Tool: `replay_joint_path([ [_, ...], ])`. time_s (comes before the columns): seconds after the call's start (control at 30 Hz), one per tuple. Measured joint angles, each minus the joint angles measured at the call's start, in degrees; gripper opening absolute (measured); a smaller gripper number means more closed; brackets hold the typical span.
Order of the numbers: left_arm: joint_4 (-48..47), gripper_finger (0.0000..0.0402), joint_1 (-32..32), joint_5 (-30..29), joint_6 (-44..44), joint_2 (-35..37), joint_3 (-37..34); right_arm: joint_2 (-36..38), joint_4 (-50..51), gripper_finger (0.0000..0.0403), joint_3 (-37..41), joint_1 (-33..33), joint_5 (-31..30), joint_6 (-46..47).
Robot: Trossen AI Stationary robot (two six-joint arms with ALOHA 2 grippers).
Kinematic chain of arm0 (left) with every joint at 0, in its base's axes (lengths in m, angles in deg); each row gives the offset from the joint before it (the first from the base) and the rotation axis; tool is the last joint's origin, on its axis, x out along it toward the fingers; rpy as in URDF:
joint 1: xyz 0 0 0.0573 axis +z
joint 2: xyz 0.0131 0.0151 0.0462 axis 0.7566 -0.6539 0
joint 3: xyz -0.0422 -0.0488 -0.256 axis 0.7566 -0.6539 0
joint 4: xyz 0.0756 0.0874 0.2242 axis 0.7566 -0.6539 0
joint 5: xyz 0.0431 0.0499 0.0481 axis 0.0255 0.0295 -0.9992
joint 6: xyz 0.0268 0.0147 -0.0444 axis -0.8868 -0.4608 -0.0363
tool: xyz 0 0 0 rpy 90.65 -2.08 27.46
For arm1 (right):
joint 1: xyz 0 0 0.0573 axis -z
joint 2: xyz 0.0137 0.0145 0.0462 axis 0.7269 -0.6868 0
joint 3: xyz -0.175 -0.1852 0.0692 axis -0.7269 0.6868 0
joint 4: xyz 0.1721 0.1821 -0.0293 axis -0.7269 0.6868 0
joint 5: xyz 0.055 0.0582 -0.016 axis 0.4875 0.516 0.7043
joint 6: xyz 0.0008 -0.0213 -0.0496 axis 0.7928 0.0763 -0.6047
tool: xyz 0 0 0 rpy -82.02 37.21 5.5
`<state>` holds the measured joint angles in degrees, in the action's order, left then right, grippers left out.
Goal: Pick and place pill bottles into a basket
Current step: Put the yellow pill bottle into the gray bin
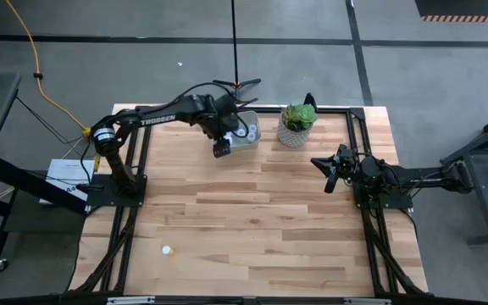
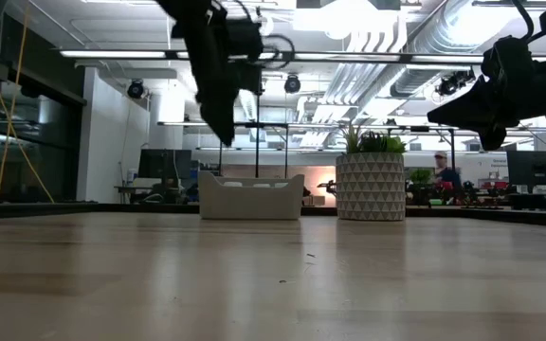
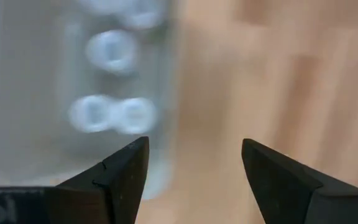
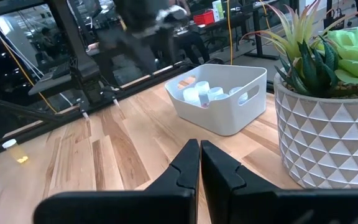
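Observation:
The pale basket (image 1: 248, 131) stands at the table's far middle and holds several small white pill bottles (image 4: 204, 93), which also show in the left wrist view (image 3: 110, 51). One more pill bottle (image 1: 167, 250) stands alone on the table near the front left. My left gripper (image 1: 221, 149) hangs open and empty just above the basket's near-left wall (image 3: 160, 93); the low view shows it (image 2: 221, 128) clear above the basket (image 2: 251, 196). My right gripper (image 1: 329, 175) is shut and empty, raised at the right, as its wrist view (image 4: 199, 163) shows.
A green plant in a white patterned pot (image 1: 297, 124) stands right beside the basket on its right; it also shows in the low view (image 2: 371, 187). Bare wood (image 1: 252, 229) fills the table's middle and near part.

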<state>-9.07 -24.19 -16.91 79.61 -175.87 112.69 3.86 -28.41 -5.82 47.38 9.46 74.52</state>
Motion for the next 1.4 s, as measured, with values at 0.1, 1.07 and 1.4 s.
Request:
replay_joint_path([
  [0.1,-7.2,0.0291,-2.6,8.6,-0.1,0.1,4.3,0.0,0.0,0.0007,0.0,0.0,0.0,0.0],
  [1.07,2.7,0.0291,-38.4,-14.1,30.4,17.7,1.7,-1.5,0.1,0.0007,0.0,0.0,1.1,0.3],
  [1.4,-3.9,0.0281,-41.7,-13.0,47.4,35.2,-18.7,-1.8,0.1,0.0007,0.0,0.0,1.0,1.6],
])
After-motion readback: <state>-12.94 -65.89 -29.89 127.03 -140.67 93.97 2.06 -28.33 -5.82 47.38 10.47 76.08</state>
